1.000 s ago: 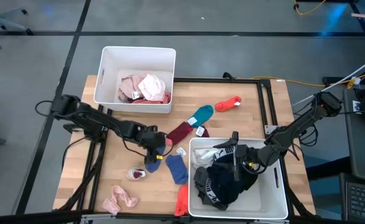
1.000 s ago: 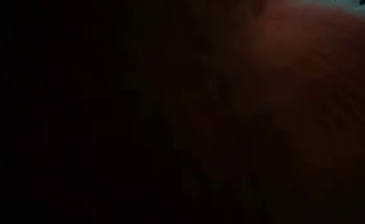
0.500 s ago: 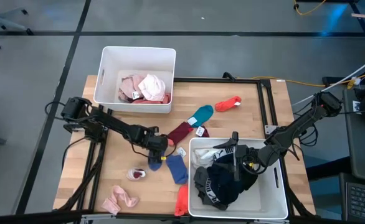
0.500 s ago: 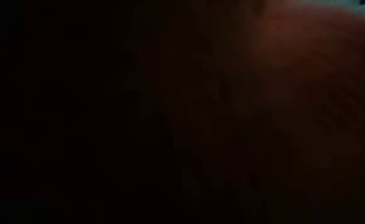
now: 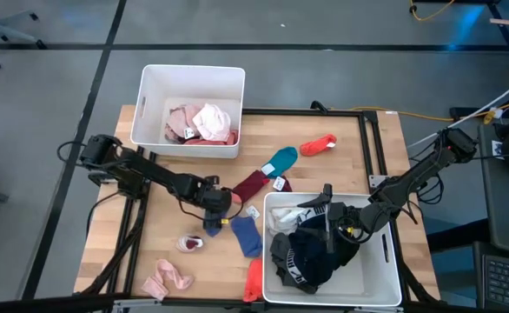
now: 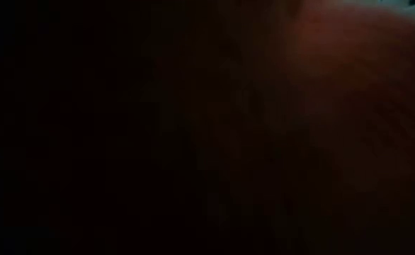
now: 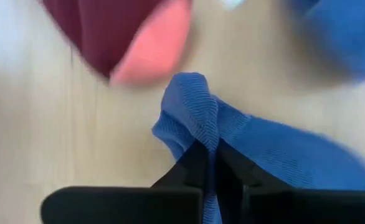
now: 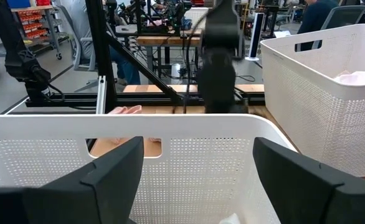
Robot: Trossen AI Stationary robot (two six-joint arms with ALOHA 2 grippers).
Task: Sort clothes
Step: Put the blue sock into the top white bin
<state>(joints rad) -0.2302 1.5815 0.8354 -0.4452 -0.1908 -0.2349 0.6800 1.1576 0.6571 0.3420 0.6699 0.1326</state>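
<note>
I see the left gripper (image 7: 210, 163) clenched on a blue sock (image 7: 257, 146) at table centre, maroon sock (image 5: 251, 183) at its one o'clock. Right gripper (image 8: 195, 180) hangs released over the near bin (image 5: 385, 276).

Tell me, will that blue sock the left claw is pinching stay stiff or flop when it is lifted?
Probably flop: the blue sock already bunches into a soft ridge between the shut fingers of the left gripper. It looks thin and ribbed, so likely light. Its free end lies flat on the table and would likely dangle.
</note>
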